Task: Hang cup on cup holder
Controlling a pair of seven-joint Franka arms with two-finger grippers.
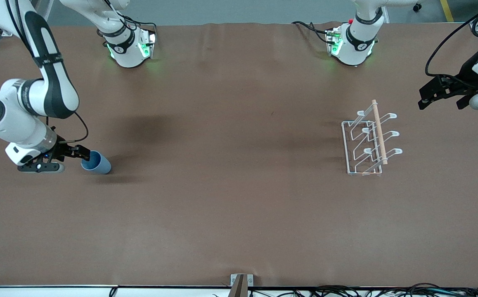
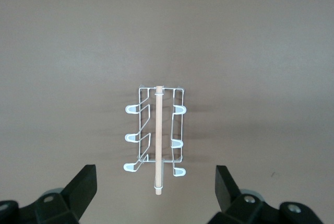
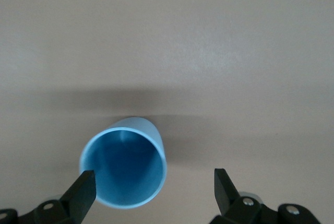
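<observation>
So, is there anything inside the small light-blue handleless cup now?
The small light-blue handleless cup looks empty: the right wrist view shows only its darker blue inner wall. Its bottom cannot be clearly made out. The right gripper is open above its rim.

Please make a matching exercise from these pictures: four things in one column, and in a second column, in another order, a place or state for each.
Things:
1. cup
2. cup holder
3. right gripper
4. left gripper

Places or states:
a. open, waiting in the air at the left arm's end of the table
b. standing upright, mouth up
c. open, above the cup's mouth
d. standing toward the left arm's end, prongs empty

Pairs: 1-b, 2-d, 3-c, 4-a
</observation>
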